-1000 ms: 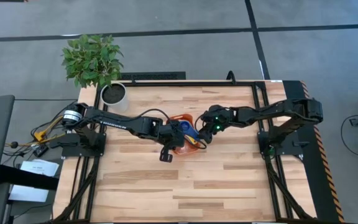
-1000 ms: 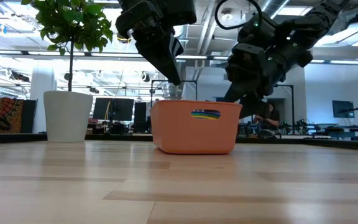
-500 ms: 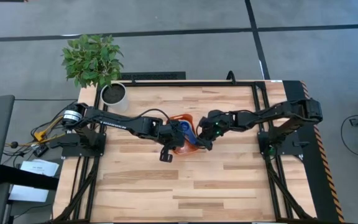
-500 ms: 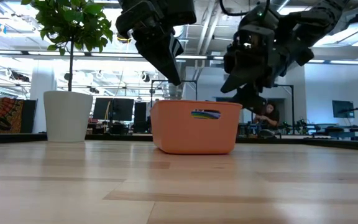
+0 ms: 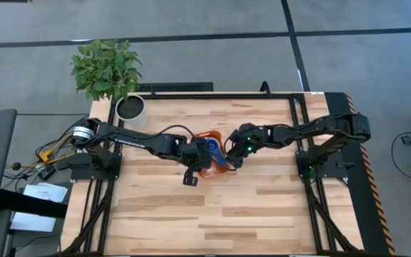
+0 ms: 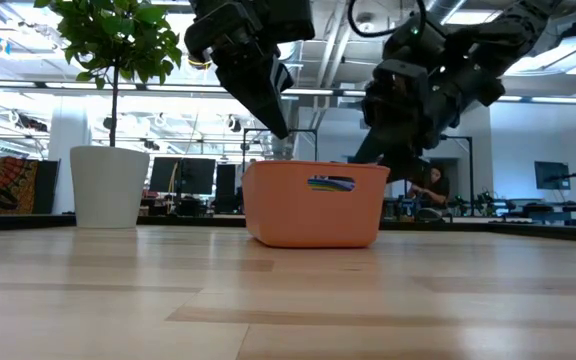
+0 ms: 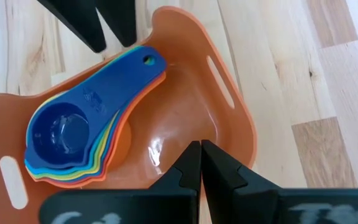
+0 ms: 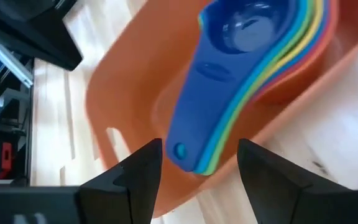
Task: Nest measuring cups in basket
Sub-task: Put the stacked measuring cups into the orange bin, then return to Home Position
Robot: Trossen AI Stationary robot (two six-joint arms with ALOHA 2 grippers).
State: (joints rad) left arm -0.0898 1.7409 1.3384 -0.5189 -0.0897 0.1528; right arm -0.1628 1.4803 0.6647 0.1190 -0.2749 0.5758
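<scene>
The orange basket point(image 5: 204, 137) point(image 6: 313, 205) stands mid-table. Inside it lie the nested measuring cups point(image 7: 82, 134) point(image 8: 241, 56), a dark blue one on top. Their handles point(image 8: 194, 146) point to the basket's right end, reaching to its rim. My left gripper point(image 7: 199, 149) point(image 6: 280, 128) hangs shut above the basket's left part, touching nothing. My right gripper point(image 8: 197, 163) point(image 5: 229, 158) is open at the basket's right end. One of its fingers stands on each side of the handle ends, apart from them.
A white pot point(image 5: 130, 107) point(image 6: 108, 185) with a green plant stands at the table's far left corner. Bare wood lies all around the basket, with the most room toward the near edge point(image 5: 212, 228).
My right gripper has swung a little toward the near side of the basket's right end and come back to almost where it was. The stack of cups has shifted a little, and the basket has stayed put.
</scene>
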